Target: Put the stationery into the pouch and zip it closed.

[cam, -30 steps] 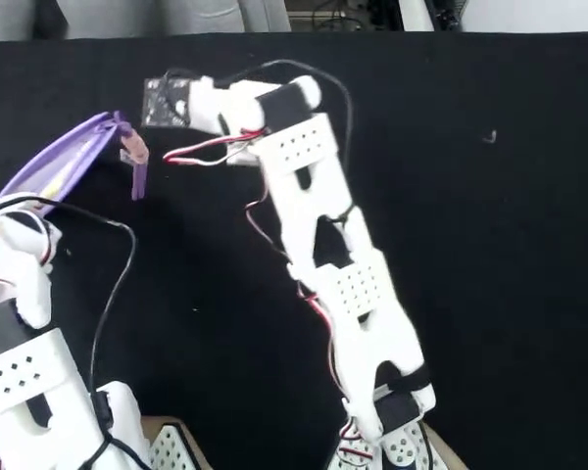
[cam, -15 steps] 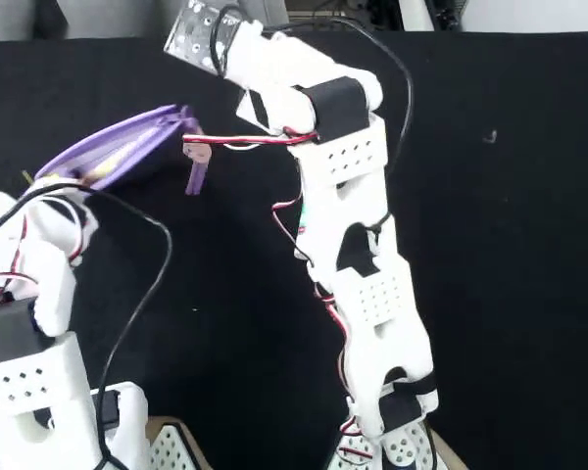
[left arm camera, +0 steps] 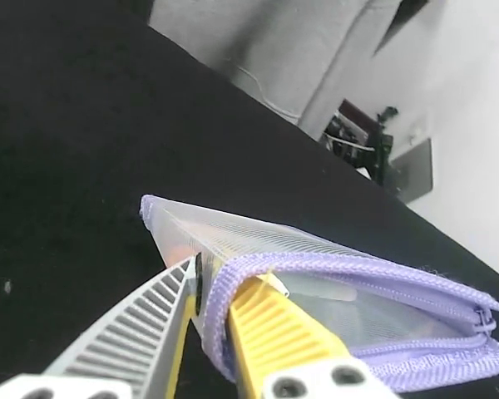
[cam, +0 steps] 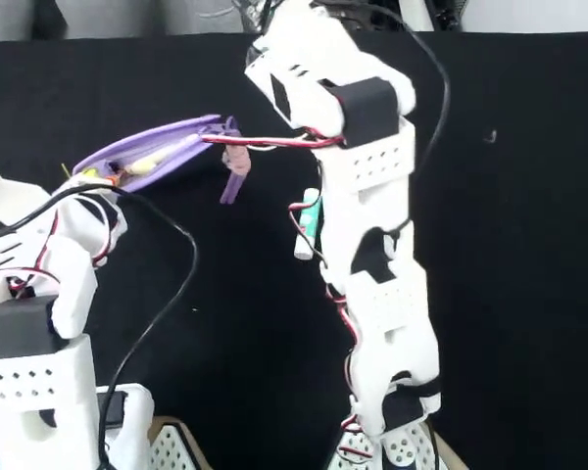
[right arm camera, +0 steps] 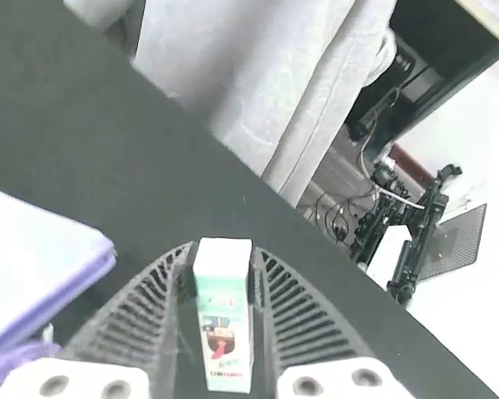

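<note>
Gripping the soft, floppy pouch [left arm camera: 341, 270] by one end in the left claw [left arm camera: 209, 287], aloft over the surface [cam: 510, 245]. Pinching a light, rigid stick [right arm camera: 222, 324] in the right claw [right arm camera: 222, 253], raised nearby. Probably slick: best held mid-body.

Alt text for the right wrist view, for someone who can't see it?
The right gripper is shut on a white and green stationery item, above the black table. A corner of the purple pouch shows beside it.

The right arm [cam: 372, 166] and its cable [cam: 265, 142] crowd the pouch [cam: 147, 152] end.
</note>
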### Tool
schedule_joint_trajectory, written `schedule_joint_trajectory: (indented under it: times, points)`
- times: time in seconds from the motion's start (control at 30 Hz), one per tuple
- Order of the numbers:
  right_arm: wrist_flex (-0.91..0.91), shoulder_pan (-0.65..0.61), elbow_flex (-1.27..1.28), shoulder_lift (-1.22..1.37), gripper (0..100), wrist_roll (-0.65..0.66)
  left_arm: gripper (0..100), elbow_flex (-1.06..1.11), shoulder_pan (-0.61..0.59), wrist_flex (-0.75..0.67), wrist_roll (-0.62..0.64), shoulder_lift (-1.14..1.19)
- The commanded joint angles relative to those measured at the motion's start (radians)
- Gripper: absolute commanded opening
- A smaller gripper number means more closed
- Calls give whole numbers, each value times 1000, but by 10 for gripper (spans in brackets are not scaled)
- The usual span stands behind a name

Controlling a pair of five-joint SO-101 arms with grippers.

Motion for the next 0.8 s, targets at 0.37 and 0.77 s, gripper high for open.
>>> schedule_joint_trajectory:
  times: [0.37,0.77]
  points:
    - [121,-91,-41,-358,11,-192,28,-68,113,66,-31,-2]
    - [129,-135,122,-521,11,-304,28,-163,108,75,-37,290]
